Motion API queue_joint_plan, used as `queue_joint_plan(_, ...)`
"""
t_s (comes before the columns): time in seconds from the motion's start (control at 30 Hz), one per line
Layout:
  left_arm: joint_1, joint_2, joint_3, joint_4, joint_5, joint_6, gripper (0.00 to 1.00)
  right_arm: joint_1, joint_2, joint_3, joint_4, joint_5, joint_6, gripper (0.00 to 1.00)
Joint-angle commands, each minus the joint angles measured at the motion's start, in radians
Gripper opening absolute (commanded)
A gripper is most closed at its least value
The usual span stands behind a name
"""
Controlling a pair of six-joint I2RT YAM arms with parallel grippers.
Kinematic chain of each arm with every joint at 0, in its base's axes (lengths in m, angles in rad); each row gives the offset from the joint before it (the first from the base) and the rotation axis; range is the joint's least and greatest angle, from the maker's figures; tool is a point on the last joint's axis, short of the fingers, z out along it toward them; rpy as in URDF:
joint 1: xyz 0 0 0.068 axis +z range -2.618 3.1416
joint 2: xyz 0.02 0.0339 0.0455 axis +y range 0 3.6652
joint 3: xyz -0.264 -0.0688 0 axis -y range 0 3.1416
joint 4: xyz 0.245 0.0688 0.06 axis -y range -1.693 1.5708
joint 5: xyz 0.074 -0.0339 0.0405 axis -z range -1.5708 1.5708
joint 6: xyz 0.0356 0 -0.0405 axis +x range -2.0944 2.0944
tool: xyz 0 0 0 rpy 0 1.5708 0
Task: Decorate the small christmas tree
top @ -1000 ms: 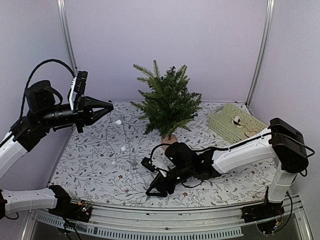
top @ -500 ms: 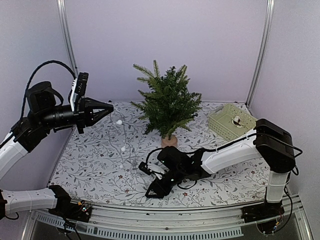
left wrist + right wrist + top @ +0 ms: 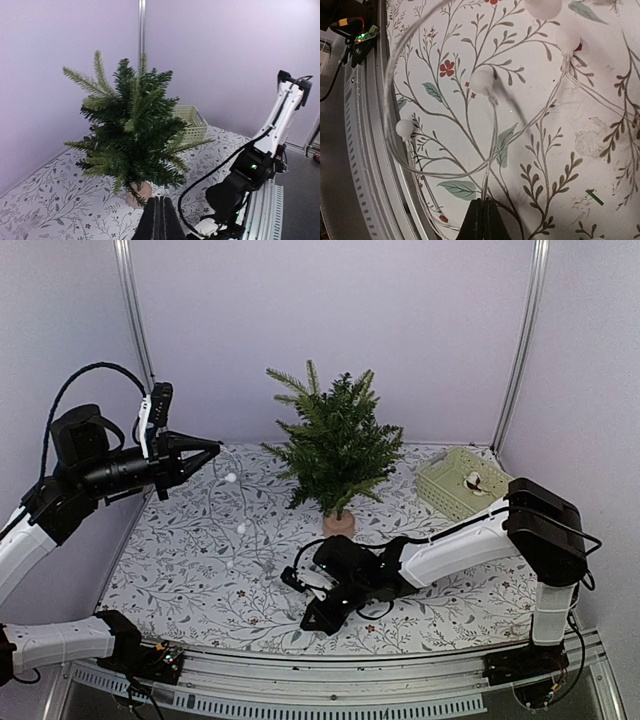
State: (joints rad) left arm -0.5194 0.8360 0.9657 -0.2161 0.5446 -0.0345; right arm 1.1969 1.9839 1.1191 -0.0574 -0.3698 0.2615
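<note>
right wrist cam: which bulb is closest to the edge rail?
The far-left bulb on the light string, almost at the grey rail; the other three lie farther in on the floral cloth.

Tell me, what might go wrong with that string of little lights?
The right pincer grips only thin clear wire of the light string, so it might slip free. The wire lies in crossing loops and could tangle when lifted. A snag might tip the small christmas tree.
</note>
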Motion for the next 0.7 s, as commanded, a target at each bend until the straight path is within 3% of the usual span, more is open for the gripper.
queue_joint_plan(0.0, 0.089, 0.02, -0.016, 0.012, -0.167, -0.058, 0.0, 0.002, -0.166, -0.014, -0.03, 0.126, -0.022, 0.0)
queue_joint_plan(0.17, 0.252, 0.047, -0.054, 0.027, -0.317, -0.187, 0.0, -0.006, -0.377, -0.06, -0.056, 0.309, -0.046, 0.0)
queue_joint_plan(0.37, 0.44, 0.056, -0.14, 0.043, -0.403, -0.316, 0.0, -0.034, -0.59, -0.091, -0.067, 0.452, -0.085, 0.0)
queue_joint_plan(0.53, 0.518, 0.07, -0.224, 0.076, -0.454, -0.378, 0.0, -0.062, -0.726, -0.073, -0.065, 0.511, -0.153, 0.0)
queue_joint_plan(0.67, 0.54, 0.081, -0.289, 0.117, -0.402, -0.407, 0.0, -0.145, -0.799, 0.004, -0.067, 0.454, -0.174, 0.0)
